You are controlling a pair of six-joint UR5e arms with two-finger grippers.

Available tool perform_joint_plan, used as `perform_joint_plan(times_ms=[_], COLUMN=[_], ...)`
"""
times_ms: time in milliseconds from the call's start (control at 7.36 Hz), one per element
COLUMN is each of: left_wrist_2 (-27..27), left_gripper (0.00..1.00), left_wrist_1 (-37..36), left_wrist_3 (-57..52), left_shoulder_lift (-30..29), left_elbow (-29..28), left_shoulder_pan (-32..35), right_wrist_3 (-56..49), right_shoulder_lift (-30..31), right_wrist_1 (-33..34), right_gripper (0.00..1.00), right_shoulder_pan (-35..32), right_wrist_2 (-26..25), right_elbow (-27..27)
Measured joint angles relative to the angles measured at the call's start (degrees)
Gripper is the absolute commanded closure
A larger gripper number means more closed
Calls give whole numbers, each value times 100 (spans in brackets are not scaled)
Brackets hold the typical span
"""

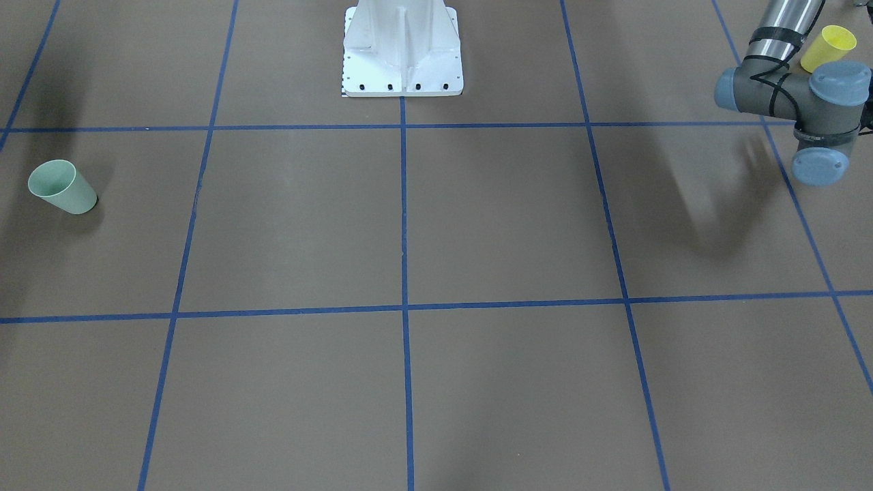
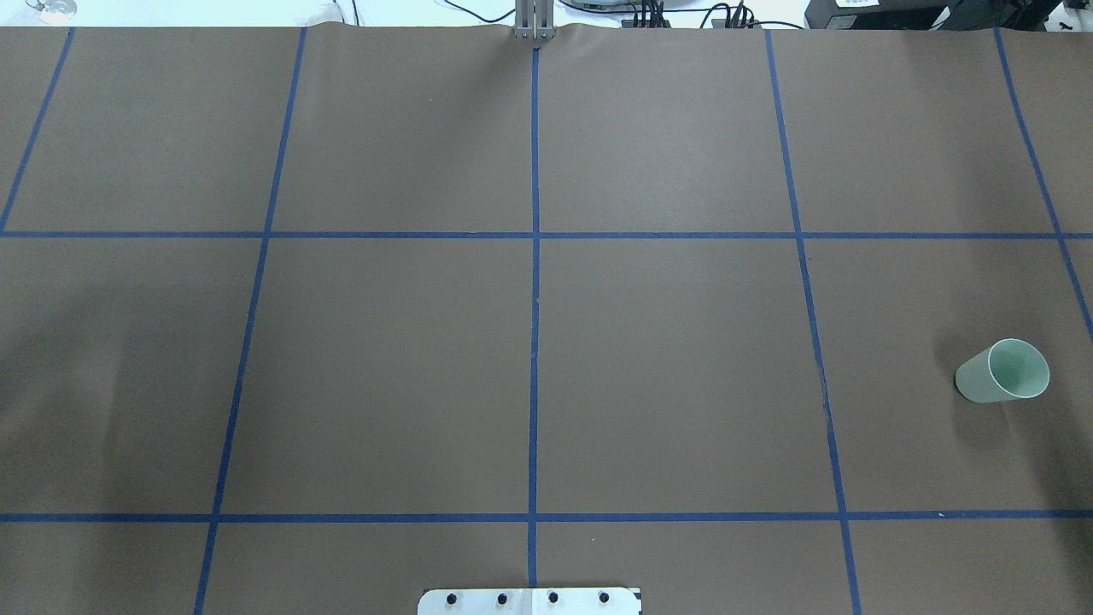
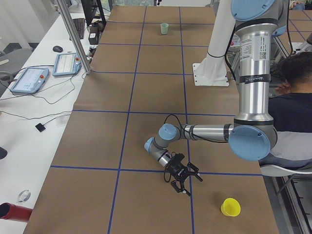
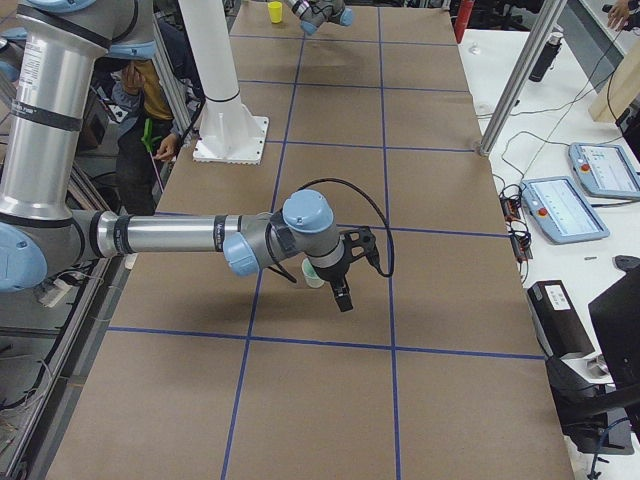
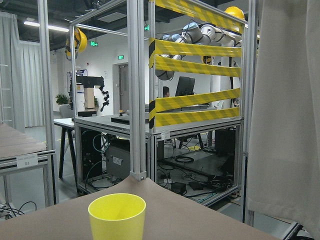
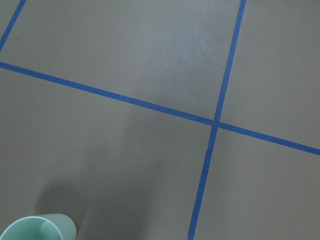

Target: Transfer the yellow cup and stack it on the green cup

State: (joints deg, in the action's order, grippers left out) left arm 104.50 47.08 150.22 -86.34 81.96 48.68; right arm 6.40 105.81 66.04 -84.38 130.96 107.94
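The yellow cup (image 1: 828,48) stands upright near the table's end on my left side. It also shows in the exterior left view (image 3: 230,207) and fills the bottom of the left wrist view (image 5: 117,216). My left gripper (image 3: 189,183) hovers low over the table a short way from it, apart; I cannot tell if it is open. The green cup (image 2: 1003,371) stands upright at the far right, open end up. My right gripper (image 4: 342,298) hangs just beside the green cup (image 4: 313,277); I cannot tell if it is open. The right wrist view shows the cup's rim (image 6: 37,227).
The white robot base plate (image 1: 402,54) sits at the table's middle edge. The brown table has a blue tape grid (image 2: 534,256). A seated person (image 3: 292,97) is beside the left arm. Control tablets (image 3: 29,80) and a metal post (image 3: 73,34) stand on the side bench.
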Motion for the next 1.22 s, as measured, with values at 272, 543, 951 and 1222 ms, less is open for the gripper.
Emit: perform_joint_plan(times_ms=[272, 543, 951, 1222], left_wrist_2=[454, 916, 1151, 1272], left_gripper=[0, 0, 0, 0], left_wrist_1=[308, 437, 827, 1118], left_wrist_3=[59, 68, 69, 69], left_shoulder_lift=[45, 163, 449, 508], left_elbow=[-455, -746, -1085, -1451], left_shoulder_pan=[-184, -402, -553, -583], right_wrist_3=[-19, -30, -28, -25], right_shoulder_lift=[7, 9, 57, 84], right_wrist_1=[-37, -53, -152, -199], right_gripper=[0, 0, 0, 0], right_shoulder_pan=[0, 0, 0, 0], right_wrist_2=[0, 0, 2, 13], right_elbow=[-1, -4, -15, -18])
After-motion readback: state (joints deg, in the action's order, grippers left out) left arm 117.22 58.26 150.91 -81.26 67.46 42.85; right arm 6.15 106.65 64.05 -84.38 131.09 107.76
